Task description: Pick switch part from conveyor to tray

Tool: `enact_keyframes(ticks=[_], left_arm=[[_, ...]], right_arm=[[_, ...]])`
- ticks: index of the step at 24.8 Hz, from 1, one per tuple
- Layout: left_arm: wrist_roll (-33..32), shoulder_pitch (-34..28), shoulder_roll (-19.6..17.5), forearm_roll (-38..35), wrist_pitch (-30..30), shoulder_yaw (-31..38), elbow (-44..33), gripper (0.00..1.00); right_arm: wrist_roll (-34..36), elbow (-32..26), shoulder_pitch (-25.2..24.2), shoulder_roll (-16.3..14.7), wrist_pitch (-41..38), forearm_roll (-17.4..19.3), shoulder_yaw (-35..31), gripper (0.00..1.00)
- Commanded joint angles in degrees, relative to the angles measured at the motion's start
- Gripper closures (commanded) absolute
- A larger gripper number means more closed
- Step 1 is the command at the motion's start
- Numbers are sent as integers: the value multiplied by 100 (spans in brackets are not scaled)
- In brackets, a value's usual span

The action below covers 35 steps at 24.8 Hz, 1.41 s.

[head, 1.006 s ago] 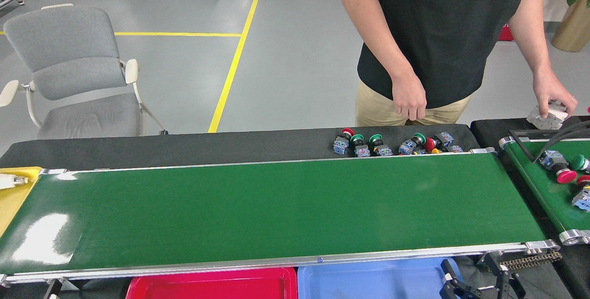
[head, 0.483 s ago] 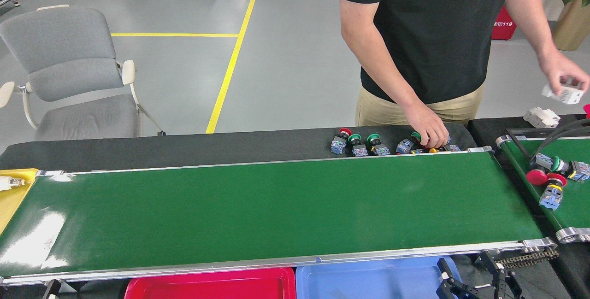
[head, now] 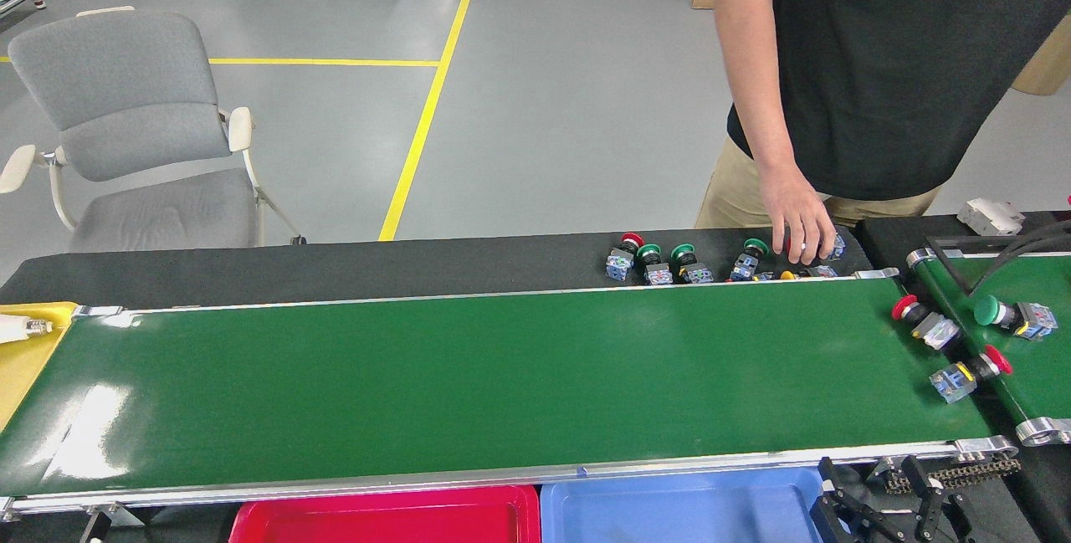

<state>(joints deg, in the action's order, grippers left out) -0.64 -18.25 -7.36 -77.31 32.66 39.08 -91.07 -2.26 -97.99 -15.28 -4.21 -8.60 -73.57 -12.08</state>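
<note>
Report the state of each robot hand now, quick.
Left hand: not in view.
Right hand: at the bottom edge beside the blue tray, dark and partly cut off; open.

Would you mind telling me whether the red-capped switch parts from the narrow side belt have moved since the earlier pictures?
Yes. Two red-capped switch parts have travelled leftward, off the narrow side belt onto the wide green conveyor.

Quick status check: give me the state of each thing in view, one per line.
conveyor: two red-capped switch parts at its right end
upper red switch: lying on its side
lower red switch: lying, straddling both belts
side belt: carries one green switch
red tray: nothing visible inside
blue tray: nothing visible inside
right gripper: low, jaws open
person's hand: on the back-shelf parts
</note>
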Motion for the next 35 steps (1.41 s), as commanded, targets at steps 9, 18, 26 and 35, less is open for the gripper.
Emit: enact_keyframes(ticks=[9, 18, 26, 35], left_arm=[[55, 41, -90, 23, 74, -32, -25, 0], [47, 41, -90, 23, 83, -32, -25, 0], [47, 32, -99, 23, 83, -49, -16, 0], [47, 41, -90, 15, 83, -93, 2, 0]], right_arm=[[-64, 641, 746, -62, 833, -202, -13, 1], [-56, 1660, 1739, -71, 877, -202, 4, 1], [-56, 2179, 2135, -71, 877, -211, 277, 22], [-56, 2214, 2126, -334, 868, -228, 681, 88]])
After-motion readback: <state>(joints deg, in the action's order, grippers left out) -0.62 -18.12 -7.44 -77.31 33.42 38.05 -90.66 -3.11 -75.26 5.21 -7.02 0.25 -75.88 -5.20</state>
